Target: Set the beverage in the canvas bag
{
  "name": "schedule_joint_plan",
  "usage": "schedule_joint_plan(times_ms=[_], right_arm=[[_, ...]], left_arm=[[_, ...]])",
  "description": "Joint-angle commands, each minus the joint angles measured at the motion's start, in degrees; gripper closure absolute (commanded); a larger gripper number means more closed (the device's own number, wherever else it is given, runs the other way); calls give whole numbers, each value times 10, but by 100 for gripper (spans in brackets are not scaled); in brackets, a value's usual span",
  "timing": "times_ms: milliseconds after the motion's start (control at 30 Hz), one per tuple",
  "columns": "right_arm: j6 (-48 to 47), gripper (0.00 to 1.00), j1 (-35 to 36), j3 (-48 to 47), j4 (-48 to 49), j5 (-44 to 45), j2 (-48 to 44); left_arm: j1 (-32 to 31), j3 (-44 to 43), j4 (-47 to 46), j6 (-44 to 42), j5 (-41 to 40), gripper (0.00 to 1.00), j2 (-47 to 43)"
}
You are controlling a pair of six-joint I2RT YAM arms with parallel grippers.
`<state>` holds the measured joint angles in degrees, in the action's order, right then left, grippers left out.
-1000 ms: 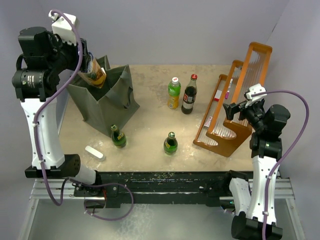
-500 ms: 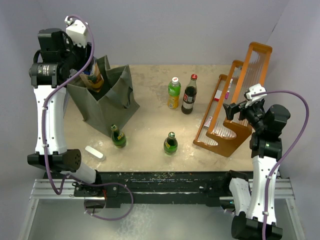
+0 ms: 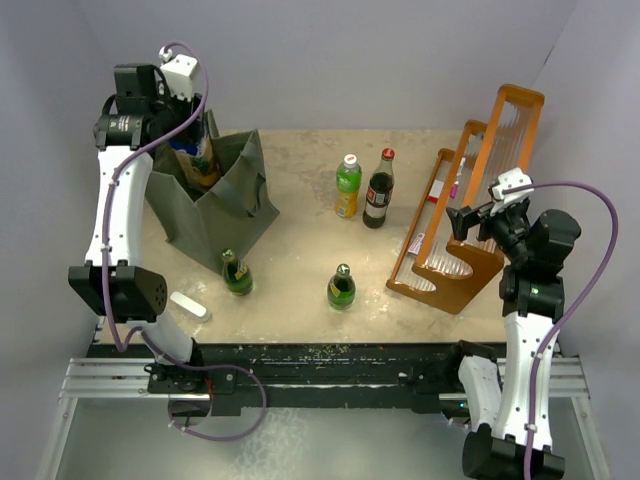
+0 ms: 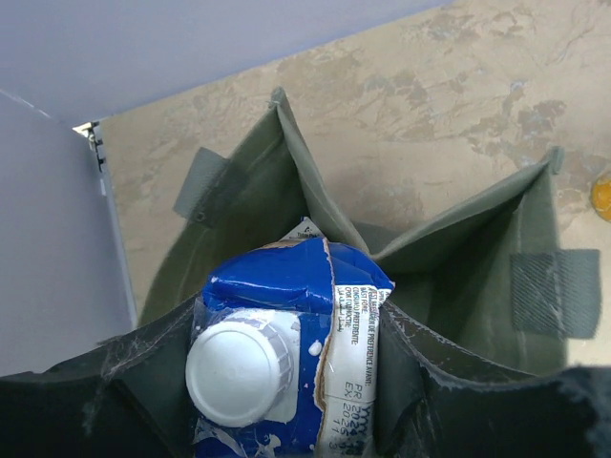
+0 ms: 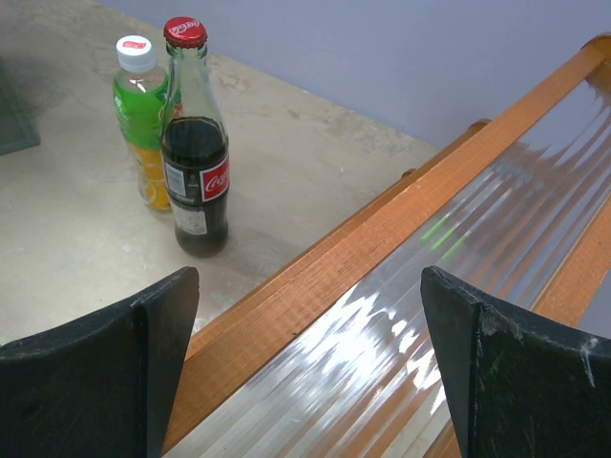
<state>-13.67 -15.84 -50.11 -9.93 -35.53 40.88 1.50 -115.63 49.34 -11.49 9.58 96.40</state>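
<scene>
The beverage is a carton with a blue top and white screw cap (image 4: pixel 296 286), seen in the top view (image 3: pixel 204 160) as well. My left gripper (image 4: pixel 286 382) is shut on it and holds it upright at the open mouth of the dark olive canvas bag (image 3: pixel 218 205), whose far walls and loop handles show below the carton (image 4: pixel 449 277). From above, the left gripper (image 3: pixel 196 140) is over the bag's back-left corner. My right gripper (image 5: pixel 305 372) is open and empty, hovering above the orange rack (image 5: pixel 382 239), far right of the bag (image 3: pixel 462 222).
A green-and-orange bottle (image 3: pixel 347 186) and a cola bottle (image 3: pixel 378 190) stand mid-table. Two small green bottles (image 3: pixel 237 273) (image 3: pixel 341 287) stand nearer the front. A white oblong piece (image 3: pixel 188 305) lies front left. The orange wooden rack (image 3: pixel 470 200) stands at the right.
My left arm has swung right and down, carrying the carton from the bag's left rim to its open mouth. The right arm has not moved.
</scene>
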Motion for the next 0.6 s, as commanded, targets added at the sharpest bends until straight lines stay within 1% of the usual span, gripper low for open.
schedule_joint_plan(times_ms=[0, 200, 333, 500, 567], right_arm=[[-16, 0, 0, 11, -34, -26, -8], [-16, 0, -1, 11, -34, -28, -8], [-16, 0, -1, 12, -34, -29, -9], [-16, 0, -1, 12, -34, -29, -8], [-16, 0, -1, 12, -34, -31, -8]], left_arm=[[6, -19, -210, 1, 1, 100, -17], [9, 21, -267, 39, 26, 100, -12], [9, 52, -305, 58, 24, 100, -12], [9, 106, -356, 61, 19, 100, -25], [9, 115, -361, 56, 23, 100, -25]])
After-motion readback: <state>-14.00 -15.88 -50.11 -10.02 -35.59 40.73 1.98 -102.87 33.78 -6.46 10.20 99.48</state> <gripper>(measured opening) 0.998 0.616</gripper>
